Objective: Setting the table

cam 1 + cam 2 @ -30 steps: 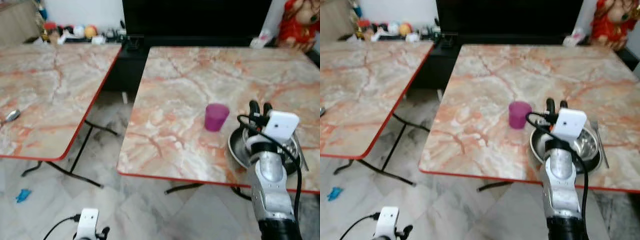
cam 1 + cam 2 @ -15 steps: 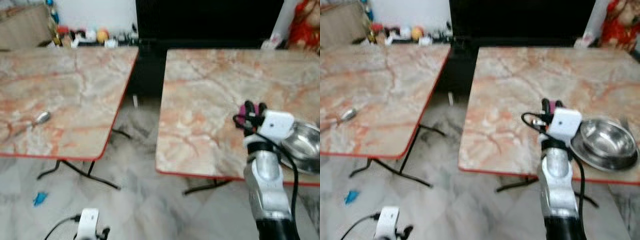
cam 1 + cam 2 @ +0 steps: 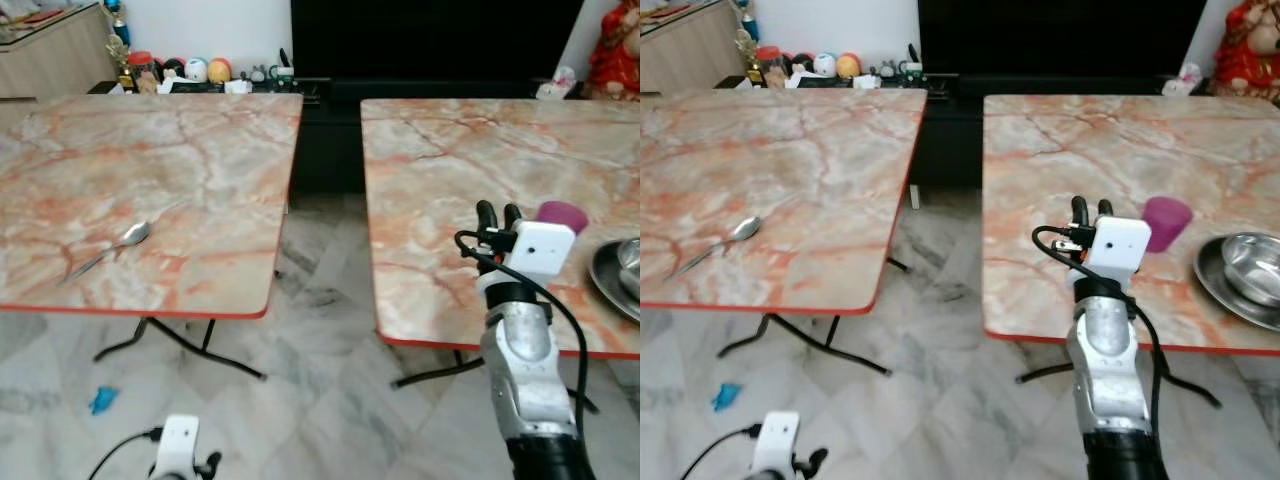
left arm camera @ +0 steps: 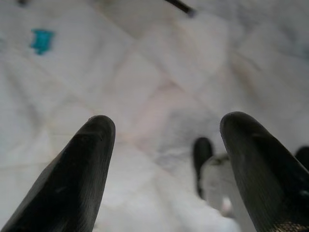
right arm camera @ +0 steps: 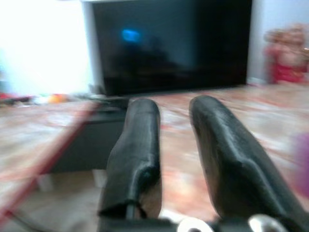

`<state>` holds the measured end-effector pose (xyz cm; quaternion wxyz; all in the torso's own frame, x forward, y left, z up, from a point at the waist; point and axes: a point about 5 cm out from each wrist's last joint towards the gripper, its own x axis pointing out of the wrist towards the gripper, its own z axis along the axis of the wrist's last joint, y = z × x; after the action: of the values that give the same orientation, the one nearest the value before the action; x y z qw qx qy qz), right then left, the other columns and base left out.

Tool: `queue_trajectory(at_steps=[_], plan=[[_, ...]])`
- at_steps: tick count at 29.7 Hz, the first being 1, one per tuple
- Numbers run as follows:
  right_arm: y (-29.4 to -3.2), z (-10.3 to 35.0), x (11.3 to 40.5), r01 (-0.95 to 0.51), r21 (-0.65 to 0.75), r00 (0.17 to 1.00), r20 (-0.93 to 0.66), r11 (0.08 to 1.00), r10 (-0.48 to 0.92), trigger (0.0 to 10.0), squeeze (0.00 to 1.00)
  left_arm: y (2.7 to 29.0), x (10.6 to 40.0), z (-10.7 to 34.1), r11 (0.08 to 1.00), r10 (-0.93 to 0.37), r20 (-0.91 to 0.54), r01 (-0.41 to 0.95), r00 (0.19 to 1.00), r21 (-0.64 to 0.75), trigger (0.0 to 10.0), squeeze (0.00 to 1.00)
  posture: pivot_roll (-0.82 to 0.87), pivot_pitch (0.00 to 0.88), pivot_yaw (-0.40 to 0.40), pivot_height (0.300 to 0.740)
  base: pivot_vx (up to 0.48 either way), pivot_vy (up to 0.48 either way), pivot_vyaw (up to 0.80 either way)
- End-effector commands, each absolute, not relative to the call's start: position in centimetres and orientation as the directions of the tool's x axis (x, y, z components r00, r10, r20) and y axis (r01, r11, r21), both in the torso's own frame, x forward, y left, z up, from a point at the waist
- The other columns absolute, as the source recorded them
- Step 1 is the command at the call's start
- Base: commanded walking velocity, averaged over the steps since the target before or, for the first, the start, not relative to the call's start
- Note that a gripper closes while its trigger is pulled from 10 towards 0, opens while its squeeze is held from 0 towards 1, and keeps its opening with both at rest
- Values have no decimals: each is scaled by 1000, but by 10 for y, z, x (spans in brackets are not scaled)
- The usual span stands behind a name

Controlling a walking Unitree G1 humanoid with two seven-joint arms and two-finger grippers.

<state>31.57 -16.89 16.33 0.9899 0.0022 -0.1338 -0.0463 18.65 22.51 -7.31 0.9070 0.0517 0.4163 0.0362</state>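
Two marble surfaces, a spoon on one, a cup and bowl on the other.

Head views: the spoon [image 3: 108, 249] lies on the left surface [image 3: 180, 170]; the purple cup [image 3: 1166, 222] stands on the right surface [image 3: 1070, 150], just beside the steel bowl [image 3: 1246, 275]. The right gripper [image 3: 1088, 208] is raised over that surface's near edge.
Left wrist view: the left gripper [image 4: 166, 159] hangs above the floor [image 4: 145, 72], fingers spread apart.
Right wrist view: the right gripper's fingers [image 5: 137, 145] sit a little apart, holding nothing.
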Motion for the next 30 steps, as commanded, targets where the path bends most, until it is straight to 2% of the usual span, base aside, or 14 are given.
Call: queue_trajectory(at_steps=[1,12,21,30], plan=[[-176,166,315,112,3,956,271,994,-109,10000,0,222,186,-74,993,100,-755,-16,648,117,10000,0,68,0,30,740,0,334,0],[-172,157,315,89,-9,968,237,996,-85,10000,0,223,186,-74,993,103,-756,-21,647,117,10000,0,69,0,32,740,0,334,0],[-176,129,314,93,-19,986,142,995,-90,10000,0,221,187,-74,993,103,-755,-24,647,116,10000,0,70,0,30,740,0,320,0],[-184,74,304,103,-24,993,-57,994,-105,10000,0,221,186,-75,993,104,-756,-22,647,118,10000,0,71,0,27,740,0,0,0]])
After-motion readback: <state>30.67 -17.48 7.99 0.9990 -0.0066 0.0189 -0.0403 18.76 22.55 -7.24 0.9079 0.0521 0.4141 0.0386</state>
